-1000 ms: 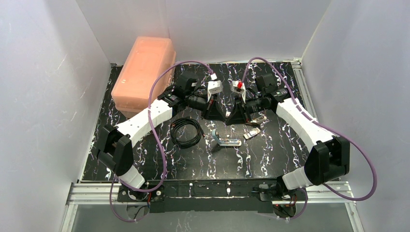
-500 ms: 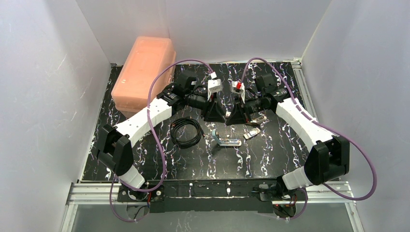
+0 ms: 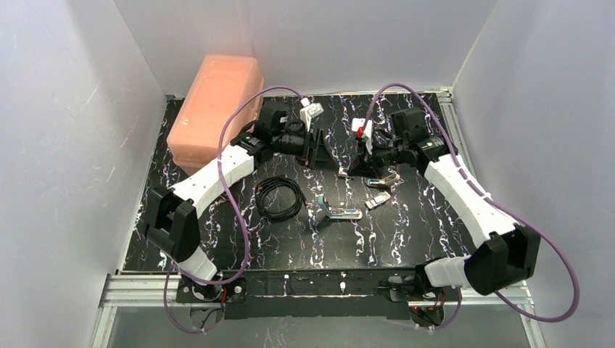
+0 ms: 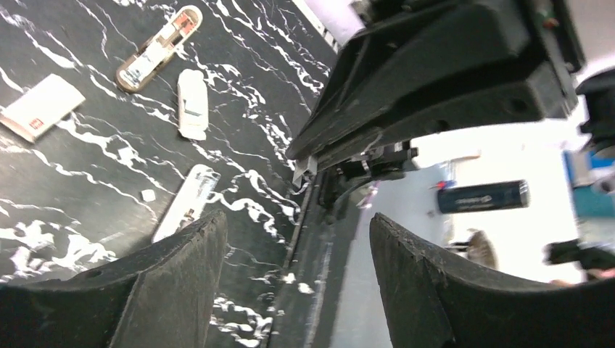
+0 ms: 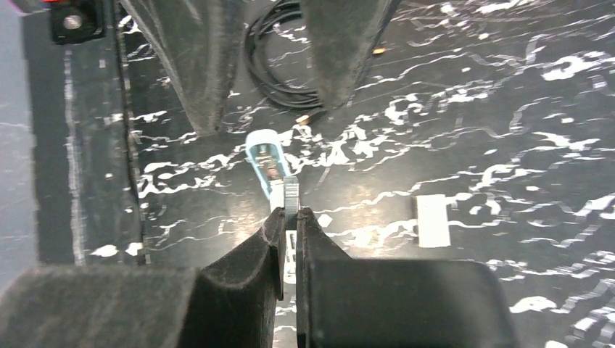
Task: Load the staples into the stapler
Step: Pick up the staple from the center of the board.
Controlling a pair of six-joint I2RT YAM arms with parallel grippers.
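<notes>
Top external: black cable coil [image 3: 299, 196] near stapler [image 3: 339, 211]

plain white walls [image 3: 72, 109] on three sides of a black, white-veined tabletop [image 3: 290, 246], perhaps marble-patterned

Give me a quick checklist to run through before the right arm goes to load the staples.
1. Grip on staples: ok, pinched at the tips of the right end effector.
2. Free left end effector: ok, open and empty.
3. Opened stapler: ok, it stands open.
4. Steadied stapler: not ok, it lies loose, unheld.
5. Lined-up staples and stapler: cannot tell.
6. Clear of cable: ok, it lies coiled apart on the stapler's left.
</notes>
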